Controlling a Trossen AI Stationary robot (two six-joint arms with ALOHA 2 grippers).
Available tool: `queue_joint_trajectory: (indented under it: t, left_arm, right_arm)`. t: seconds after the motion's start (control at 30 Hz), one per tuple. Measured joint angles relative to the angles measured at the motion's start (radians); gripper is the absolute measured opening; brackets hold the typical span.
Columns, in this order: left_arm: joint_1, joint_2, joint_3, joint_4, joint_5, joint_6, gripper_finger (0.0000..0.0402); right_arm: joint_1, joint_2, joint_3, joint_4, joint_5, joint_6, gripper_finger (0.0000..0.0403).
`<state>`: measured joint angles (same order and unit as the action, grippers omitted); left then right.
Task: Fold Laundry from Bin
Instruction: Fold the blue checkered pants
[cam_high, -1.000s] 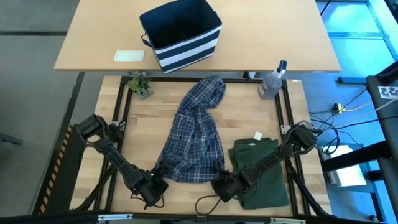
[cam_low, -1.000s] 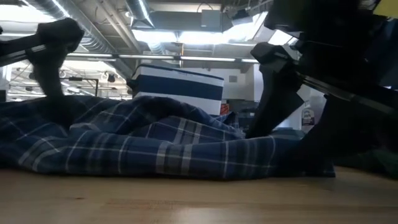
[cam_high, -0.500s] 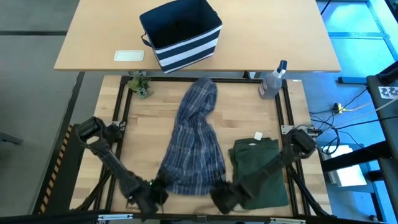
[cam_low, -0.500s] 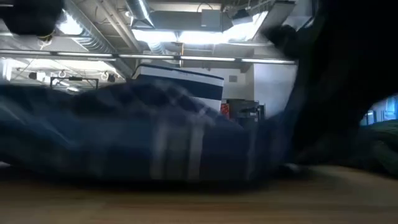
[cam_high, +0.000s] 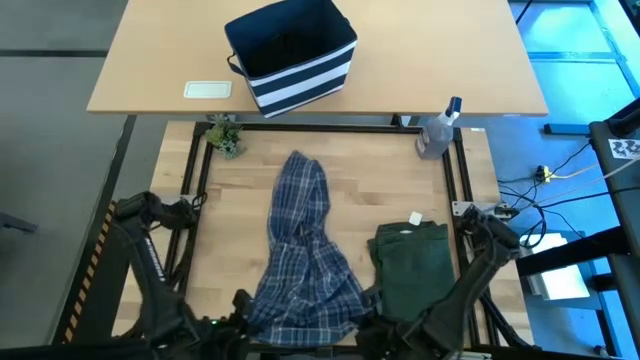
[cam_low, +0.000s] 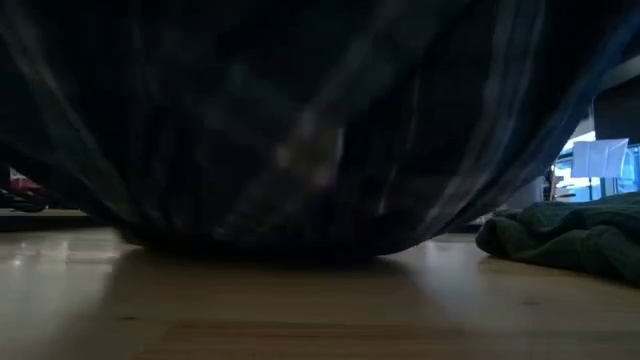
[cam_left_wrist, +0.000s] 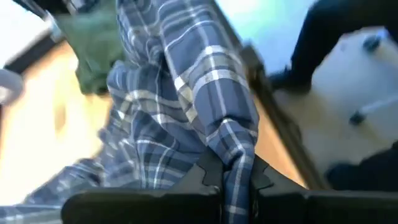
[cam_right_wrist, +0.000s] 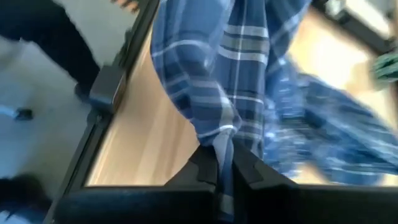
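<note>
The blue-and-white plaid shirt (cam_high: 305, 255) lies lengthwise on the wooden table. Its far end (cam_high: 302, 175) rests on the wood, and its near end is raised and spread between my two grippers. My left gripper (cam_high: 238, 312) is shut on the near left corner, my right gripper (cam_high: 368, 322) on the near right corner. In the low view the hanging plaid cloth (cam_low: 300, 130) fills the picture, and its lowest fold touches the table. A dark olive-green garment (cam_high: 415, 270) lies folded to the right. The striped navy bin (cam_high: 292, 55) stands on the far table. My left gripper pinches a bunched fold of the shirt's near left part (cam_left_wrist: 235, 144) between its two fingers (cam_left_wrist: 208, 177), slanting down from the near side. The cloth runs away from the fingers down to the table. My right gripper pinches a gathered fold of the shirt's near right part (cam_right_wrist: 221, 138) between its two fingers (cam_right_wrist: 247, 167), slanting down from the near side. The cloth beyond the fingers hangs toward the table.
A clear spray bottle (cam_high: 437, 130) stands at the table's far right corner, a small plant (cam_high: 225, 135) at the far left corner. A white card (cam_high: 208, 90) lies beside the bin. Bare wood shows left of the shirt.
Both grippers have risen and drawn back toward the table's near edge, taking the shirt's near end up with them. The shirt's far end has slid along the table toward the near edge. The hanging cloth now covers the low view.
</note>
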<state>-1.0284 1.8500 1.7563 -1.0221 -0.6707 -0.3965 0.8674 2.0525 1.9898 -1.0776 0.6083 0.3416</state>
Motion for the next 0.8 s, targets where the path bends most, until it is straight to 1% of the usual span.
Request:
queue_joint_trajectory:
  t: [0.1,0.17,0.23,0.3,0.47,0.53,0.67,0.77,0.8]
  left_arm:
    - [-0.029,0.0,0.062,-0.044,-0.077,0.004,0.0002]
    - [-0.042,0.0,0.097,-0.107,-0.131,-0.006,0.0002]
    - [-0.043,-0.001,0.12,-0.164,-0.163,-0.034,0.0002]
    - [-0.042,-0.005,0.126,-0.24,-0.182,-0.081,0.0001]
    - [-0.001,-0.006,0.126,-0.479,-0.18,-0.232,0.0]
    - [0.022,-0.01,0.126,-0.55,-0.18,-0.258,0.0]
    - [0.07,-0.081,0.065,-0.533,-0.173,-0.214,0.0]
    - [0.122,-0.186,-0.044,-0.52,-0.173,-0.206,0.0]
    - [0.142,-0.225,-0.092,-0.493,-0.173,-0.205,0.0]
  right_arm:
    - [0.014,0.0,0.07,-0.054,0.07,0.001,0.0002]
    - [0.017,0.0,0.105,-0.098,0.099,0.003,0.0002]
    - [0.004,0.0,0.124,-0.13,0.117,0.003,0.0001]
    - [-0.018,0.0,0.134,-0.163,0.123,0.008,0.0001]
    - [-0.102,0.0,0.137,-0.282,0.128,0.052,0.0001]
    - [-0.145,0.0,0.137,-0.323,0.145,0.055,0.0001]
    - [-0.234,0.0,0.137,-0.387,0.157,0.051,0.0001]
    - [-0.294,-0.001,0.135,-0.407,0.151,0.038,0.0001]
    - [-0.31,-0.002,0.128,-0.404,0.15,0.022,0.0]
